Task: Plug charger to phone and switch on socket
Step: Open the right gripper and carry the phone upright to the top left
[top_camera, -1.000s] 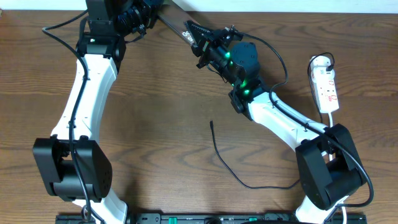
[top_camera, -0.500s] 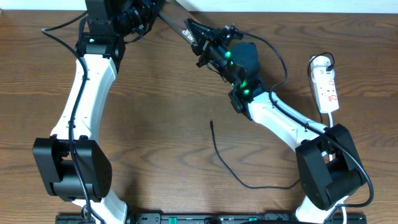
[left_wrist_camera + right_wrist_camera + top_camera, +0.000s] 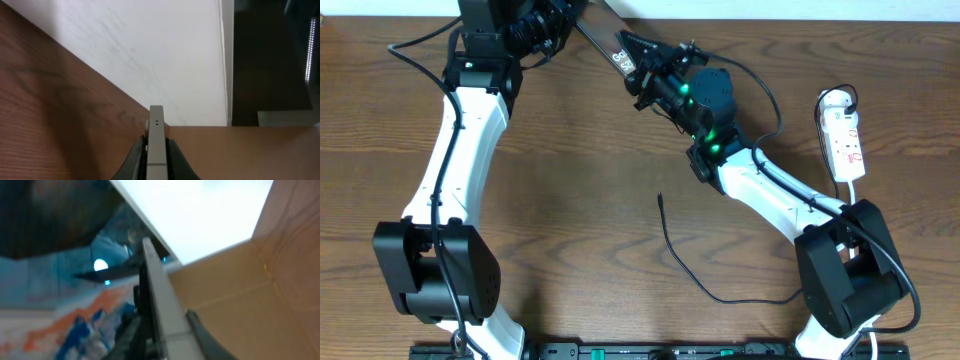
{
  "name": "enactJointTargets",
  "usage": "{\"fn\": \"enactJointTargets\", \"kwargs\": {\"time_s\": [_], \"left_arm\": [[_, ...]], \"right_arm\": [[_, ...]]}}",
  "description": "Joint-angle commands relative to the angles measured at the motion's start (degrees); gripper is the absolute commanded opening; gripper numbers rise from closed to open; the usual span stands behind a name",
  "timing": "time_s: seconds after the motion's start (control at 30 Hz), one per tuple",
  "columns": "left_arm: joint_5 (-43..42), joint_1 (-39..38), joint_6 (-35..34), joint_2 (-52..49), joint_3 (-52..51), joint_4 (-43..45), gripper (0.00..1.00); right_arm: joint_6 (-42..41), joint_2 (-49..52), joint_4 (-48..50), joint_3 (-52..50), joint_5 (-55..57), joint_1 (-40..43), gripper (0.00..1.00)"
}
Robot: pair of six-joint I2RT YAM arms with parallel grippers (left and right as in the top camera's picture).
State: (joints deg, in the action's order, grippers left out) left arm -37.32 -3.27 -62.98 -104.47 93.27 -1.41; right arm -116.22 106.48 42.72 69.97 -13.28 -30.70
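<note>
My left end effector is clamped tight on one end of the phone, whose thin edge stands between my fingers in the left wrist view. My right end effector is opening to let go of the other end, while the phone still spans between both, near the far edge of the tabletop. The charger lies loose on the tabletop, well apart from the phone, its plug tip pointing toward the far side. The socket lies by the right edge, its white cord trailing toward my right arm's base
</note>
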Motion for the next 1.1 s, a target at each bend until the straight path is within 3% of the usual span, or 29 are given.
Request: {"fn": "enactJointTargets", "kwargs": {"time_s": [0.0, 0.23, 0.33, 0.77, 1.07], "left_arm": [[-0.76, -0.07, 0.74, 0.68, 0.50, 0.81, 0.07], [-0.76, -0.02, 0.74, 0.68, 0.50, 0.81, 0.07], [-0.76, -0.02, 0.74, 0.68, 0.50, 0.81, 0.07], [-3.19, 5.09, 0.76, 0.68, 0.50, 0.79, 0.07], [-16.41, 17.14, 0.74, 0.68, 0.50, 0.83, 0.07]], "right_arm": [[0.15, -0.39, 0.11, 0.79, -0.35, -0.48, 0.36], [0.15, -0.39, 0.13, 0.79, -0.37, -0.48, 0.86], [0.15, -0.39, 0.13, 0.76, -0.39, -0.48, 0.99], [0.22, -0.39, 0.11, 0.76, -0.83, -0.46, 0.99], [8.87, -0.39, 0.11, 0.76, -5.70, 1.31, 0.99]]}}
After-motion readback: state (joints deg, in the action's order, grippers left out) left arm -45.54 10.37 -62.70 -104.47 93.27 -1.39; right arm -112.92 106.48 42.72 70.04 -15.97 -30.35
